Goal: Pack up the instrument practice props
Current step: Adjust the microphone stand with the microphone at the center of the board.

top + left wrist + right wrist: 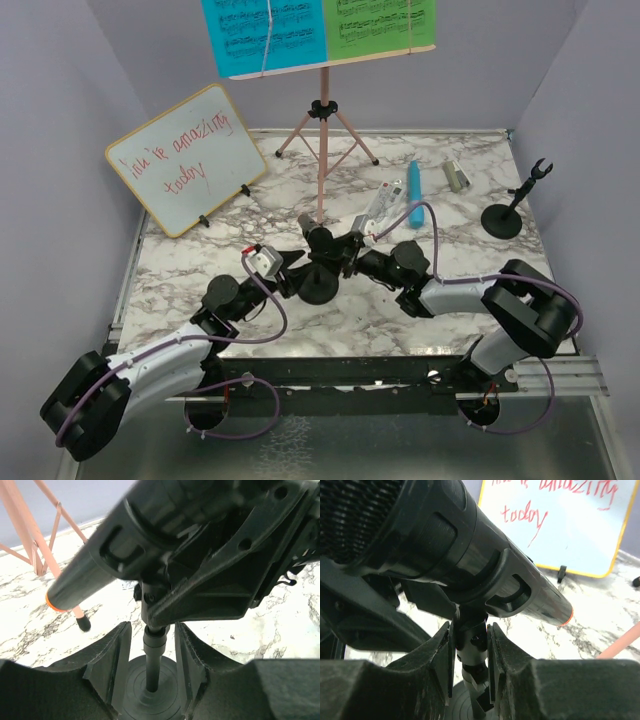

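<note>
One black mic holder (pixel 320 290) stands on the desk (pixel 455 285) at the centre of the top view, with the black microphone (pixel 485 575) clipped in. The right hand (pixel 470 645) pinches its stem. The left hand (pixel 152 650) is spread around it lower down, untouching.

— What's the marble table (pixel 200 270) carrying?
— Whiteboard (pixel 185 158) rear left, pink tripod music holder (pixel 322 150) rear centre, blue microphone (pixel 415 193) lying flat (silver cylinder (pixel 456 176) near it), far mic holder (pixel 503 218) right, near mic holder (pixel 320 290) front middle.
</note>
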Robot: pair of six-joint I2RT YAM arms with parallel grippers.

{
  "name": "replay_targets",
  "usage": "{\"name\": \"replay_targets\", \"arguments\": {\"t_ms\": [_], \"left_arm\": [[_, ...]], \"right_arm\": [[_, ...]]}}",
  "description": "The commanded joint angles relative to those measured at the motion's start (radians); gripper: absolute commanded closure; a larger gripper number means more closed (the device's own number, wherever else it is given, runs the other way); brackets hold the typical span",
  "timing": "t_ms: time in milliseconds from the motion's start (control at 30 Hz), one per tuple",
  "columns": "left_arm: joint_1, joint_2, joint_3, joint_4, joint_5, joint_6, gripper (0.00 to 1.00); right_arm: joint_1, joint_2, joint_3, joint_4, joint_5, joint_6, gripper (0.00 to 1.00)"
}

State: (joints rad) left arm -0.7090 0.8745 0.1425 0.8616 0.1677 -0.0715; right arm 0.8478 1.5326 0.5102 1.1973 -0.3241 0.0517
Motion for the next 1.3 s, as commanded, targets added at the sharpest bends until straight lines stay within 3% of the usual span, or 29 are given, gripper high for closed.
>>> {"name": "replay_targets", "arguments": {"t_ms": [0,167,433,567,700,900,933,967,1267], "left_arm": [[-0.004,-0.057,-0.016,0.033,-0.041,-0.034,0.53],[-0.004,-0.075,-0.025,0.032,-0.049,-0.044,0.51],[-0.004,-0.045,-0.008,0.033,-0.048,-0.074,0.45],[-0.003,-0.033,0.0,0.033,-0.055,-0.087,0.43],[-0.004,-0.005,0.014,0.034,-0.06,-0.093,0.41],[-0.003,0.074,0.048,0.057,-0.061,-0.103,0.41],[-0.004,0.085,0.052,0.063,-0.057,-0.103,0.41],[-0.004,0.094,0.057,0.069,-0.055,-0.103,0.41],[-0.004,0.164,0.082,0.122,-0.039,-0.1,0.4]], "right_arm": [[-0.044,0.048,-0.018,0.04,-0.206,-0.024,0.99],[-0.114,0.092,-0.029,0.082,-0.36,-0.019,0.98],[-0.129,0.119,0.012,0.049,-0.491,-0.044,0.84],[-0.131,0.097,0.015,0.016,-0.481,-0.091,0.68],[-0.131,0.051,0.006,-0.05,-0.437,-0.116,0.46],[-0.131,-0.032,-0.011,-0.155,-0.345,-0.138,0.26],[-0.131,-0.05,-0.018,-0.171,-0.327,-0.139,0.07],[-0.131,-0.073,-0.026,-0.189,-0.312,-0.137,0.01],[-0.11,-0.348,-0.109,-0.309,-0.155,-0.012,0.0]]}}
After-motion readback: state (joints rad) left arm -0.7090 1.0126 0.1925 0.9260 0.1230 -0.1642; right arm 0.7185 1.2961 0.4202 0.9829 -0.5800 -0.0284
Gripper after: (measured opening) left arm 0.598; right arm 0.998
